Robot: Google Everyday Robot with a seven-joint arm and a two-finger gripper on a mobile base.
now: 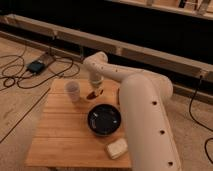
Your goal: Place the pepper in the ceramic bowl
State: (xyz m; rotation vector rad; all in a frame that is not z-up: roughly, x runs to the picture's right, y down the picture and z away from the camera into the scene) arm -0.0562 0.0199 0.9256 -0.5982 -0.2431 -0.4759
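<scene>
The pepper is a small reddish item held at my gripper's tip just above the wooden table, right of the white cup. The ceramic bowl is dark, glossy and round, near the table's middle right, in front of the pepper. My gripper hangs down from the white arm and is closed on the pepper, holding it. The bowl looks empty.
A pale yellowish sponge-like block lies near the table's front right edge. The large white arm covers the table's right side. Cables and a small dark device lie on the floor at the left.
</scene>
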